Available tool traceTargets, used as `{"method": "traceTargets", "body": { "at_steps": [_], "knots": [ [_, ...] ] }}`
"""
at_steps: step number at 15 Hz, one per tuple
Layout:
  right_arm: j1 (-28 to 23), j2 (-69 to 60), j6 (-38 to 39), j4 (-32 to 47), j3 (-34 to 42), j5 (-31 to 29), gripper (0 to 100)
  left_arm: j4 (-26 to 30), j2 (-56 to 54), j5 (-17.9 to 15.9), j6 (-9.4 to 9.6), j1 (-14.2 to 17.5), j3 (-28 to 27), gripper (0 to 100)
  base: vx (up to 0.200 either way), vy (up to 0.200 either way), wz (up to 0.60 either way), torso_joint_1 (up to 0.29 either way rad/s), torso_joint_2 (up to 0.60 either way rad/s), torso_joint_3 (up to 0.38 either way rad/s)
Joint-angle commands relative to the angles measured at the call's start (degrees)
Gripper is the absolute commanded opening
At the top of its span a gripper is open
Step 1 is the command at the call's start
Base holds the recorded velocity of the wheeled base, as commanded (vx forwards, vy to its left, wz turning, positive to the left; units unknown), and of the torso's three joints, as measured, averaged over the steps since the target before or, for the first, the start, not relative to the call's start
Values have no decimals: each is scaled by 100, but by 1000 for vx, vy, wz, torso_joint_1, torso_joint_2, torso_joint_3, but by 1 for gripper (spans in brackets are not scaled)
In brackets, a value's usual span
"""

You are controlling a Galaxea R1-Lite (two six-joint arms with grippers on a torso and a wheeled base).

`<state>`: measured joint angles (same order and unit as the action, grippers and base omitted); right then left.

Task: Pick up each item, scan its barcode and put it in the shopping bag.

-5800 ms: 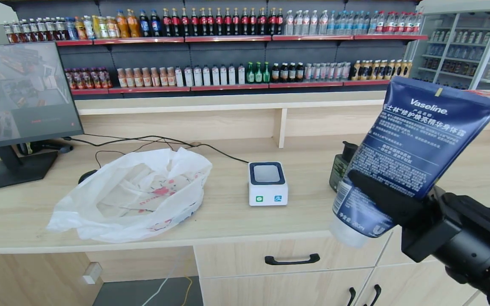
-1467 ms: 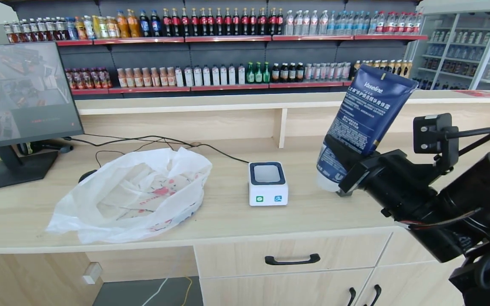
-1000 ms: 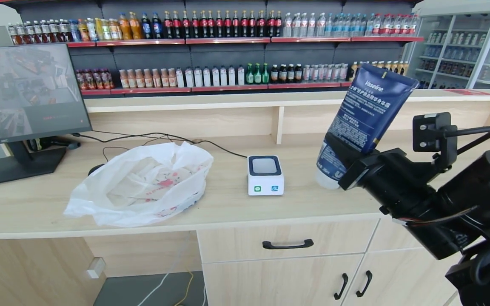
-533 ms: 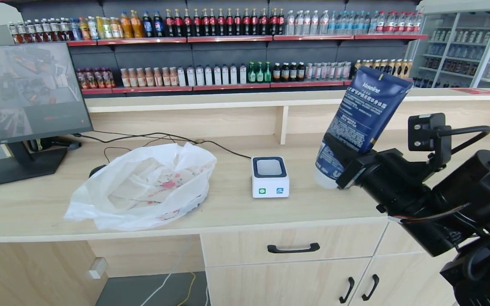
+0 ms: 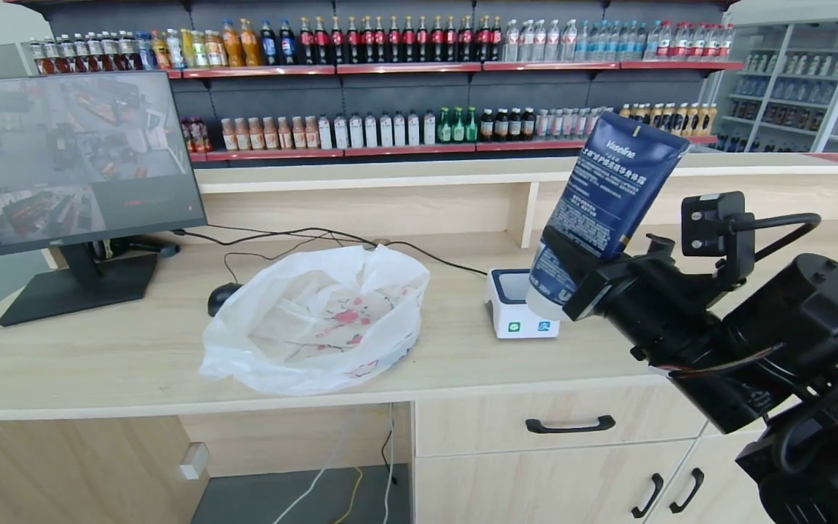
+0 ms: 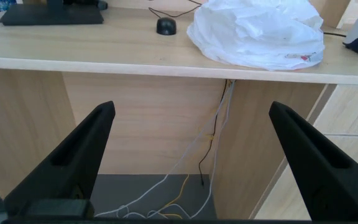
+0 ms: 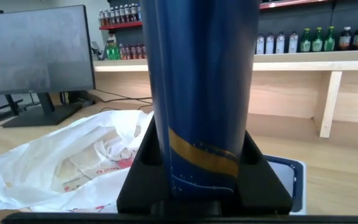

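A dark blue lotion tube point(image 5: 612, 193) stands tilted, cap end down, with my right gripper point(image 5: 570, 280) shut on its lower part. Its white cap hangs just above the right side of the white barcode scanner point(image 5: 510, 309) on the counter. In the right wrist view the tube point(image 7: 204, 93) rises between the black fingers point(image 7: 143, 163), with the scanner point(image 7: 286, 175) just behind it. The white plastic shopping bag point(image 5: 324, 320) lies open to the scanner's left. My left gripper point(image 6: 191, 112) is open, low in front of the counter, below the bag point(image 6: 260, 31).
A monitor point(image 5: 62, 160) on a black stand sits at the counter's left end, with a black mouse point(image 5: 222, 297) and cables beside the bag. Shelves of bottles line the back wall. Drawers and cabinet doors with black handles point(image 5: 570, 424) face me under the counter point(image 5: 99, 364).
The head camera has turned, shifting the whole scene right. My right gripper carried the tube from close to the camera out over the counter and leftward, now over the scanner's right side.
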<state>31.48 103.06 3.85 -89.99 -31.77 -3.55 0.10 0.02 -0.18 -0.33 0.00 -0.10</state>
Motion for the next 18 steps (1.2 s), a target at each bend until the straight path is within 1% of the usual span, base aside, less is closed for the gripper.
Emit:
{"method": "traceTargets", "body": {
  "at_steps": [1,3,6,10,13,16,18],
  "knots": [
    [-10,12,1,-1,22,3,0,-1,-2,1,7,9,1,100,0,0,0,0,0,0],
    [-19,12,1,-1,66,-6,0,-1,-2,1,7,0,1,100,0,0,0,0,0,0],
    [-36,-14,45,-1,127,-217,0,-1,-2,1,7,0,1,100,0,0,0,0,0,0],
    [-45,-14,72,-1,145,-225,0,-1,-2,1,-2,9,1,100,200,0,0,-4,-2,5],
    [-45,-49,28,-1,180,-225,0,-1,-2,1,-2,0,1,100,0,0,0,0,0,0],
    [-80,-269,-60,-1,329,-85,0,-1,-2,1,7,9,1,100,0,0,0,0,0,0],
    [-388,-330,-587,-1,725,311,0,-1,-2,1,15,0,1,100,0,0,0,0,0,0]
  ]
}}
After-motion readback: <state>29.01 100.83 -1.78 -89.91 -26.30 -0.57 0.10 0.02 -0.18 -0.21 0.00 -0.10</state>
